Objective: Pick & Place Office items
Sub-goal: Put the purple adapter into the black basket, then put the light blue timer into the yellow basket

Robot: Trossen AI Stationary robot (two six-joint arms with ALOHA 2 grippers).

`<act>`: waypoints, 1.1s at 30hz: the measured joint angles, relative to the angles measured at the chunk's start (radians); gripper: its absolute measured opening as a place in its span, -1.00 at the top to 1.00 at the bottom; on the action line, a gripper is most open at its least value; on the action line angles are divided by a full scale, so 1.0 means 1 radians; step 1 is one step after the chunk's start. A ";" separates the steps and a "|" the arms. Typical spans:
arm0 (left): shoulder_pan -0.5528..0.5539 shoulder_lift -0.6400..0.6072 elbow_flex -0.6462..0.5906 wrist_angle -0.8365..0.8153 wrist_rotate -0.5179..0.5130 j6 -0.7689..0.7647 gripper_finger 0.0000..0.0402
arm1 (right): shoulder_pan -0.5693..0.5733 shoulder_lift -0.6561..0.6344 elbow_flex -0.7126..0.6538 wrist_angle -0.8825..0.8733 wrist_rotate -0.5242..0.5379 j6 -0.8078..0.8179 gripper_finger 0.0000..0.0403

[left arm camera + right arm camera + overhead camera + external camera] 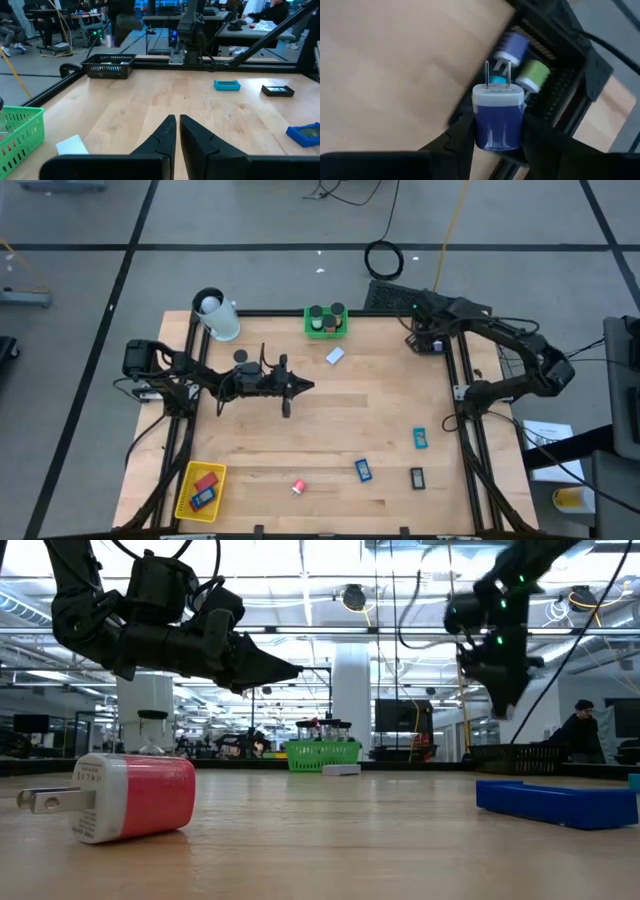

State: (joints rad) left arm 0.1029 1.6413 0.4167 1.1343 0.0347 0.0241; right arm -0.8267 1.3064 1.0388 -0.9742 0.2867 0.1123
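Right wrist view shows my right gripper [496,131] clamped on a blue plug [498,116] above the black basket [559,75] (left gripper [177,131] shut, empty); early release could bounce it off the rim.

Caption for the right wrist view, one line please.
Right hand grips a blue-and-white plug adapter, prongs outward, above a black basket holding purple and green pieces.

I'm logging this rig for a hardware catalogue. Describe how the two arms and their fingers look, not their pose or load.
Both arms are dark, nearly black, built of jointed tubular segments with black cables looping alongside. The left gripper ends in two slim, wedge-shaped black fingers tapering to points. The right gripper has matching dark angular fingers. Small green lights glow on the right arm in the low view.
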 joint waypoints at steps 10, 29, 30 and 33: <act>-0.001 0.000 0.000 0.001 -0.002 0.001 0.85 | -0.140 0.009 -0.146 0.216 -0.052 0.029 0.35; -0.021 0.000 0.000 0.026 0.003 -0.004 0.85 | -0.113 0.073 -0.148 0.238 0.082 0.063 -0.05; -0.021 0.000 0.000 0.029 0.003 -0.004 0.85 | -0.113 0.063 -0.148 0.238 0.082 0.063 -0.11; -0.021 0.000 0.000 0.072 0.002 -0.009 0.85 | -0.113 0.025 -0.148 0.238 0.079 0.059 -0.23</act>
State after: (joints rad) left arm 0.0822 1.6417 0.4168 1.2068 0.0371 0.0155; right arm -0.9395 1.3316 0.8909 -0.7366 0.3659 0.1718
